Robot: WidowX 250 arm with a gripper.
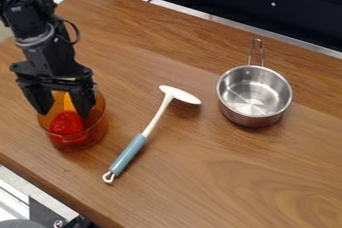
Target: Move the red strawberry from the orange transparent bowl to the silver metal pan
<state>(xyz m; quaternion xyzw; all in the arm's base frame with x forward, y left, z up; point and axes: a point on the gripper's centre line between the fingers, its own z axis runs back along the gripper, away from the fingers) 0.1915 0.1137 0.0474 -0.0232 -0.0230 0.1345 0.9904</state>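
Camera view: a blue-handled utensil (128,155) lies on a wooden table (220,187) beside an amber cup (97,131) containing a red object (67,123). The gripper (65,111) hangs at the cup, fingers wide apart, clasping nothing; a steel saucepan (250,117) sits farther back.

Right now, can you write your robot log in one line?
gripper: open, at orange see-through bowl | bowl: red thing inside | white-headed tool: lying between bowl and metal pot | pot: upright on wooden table
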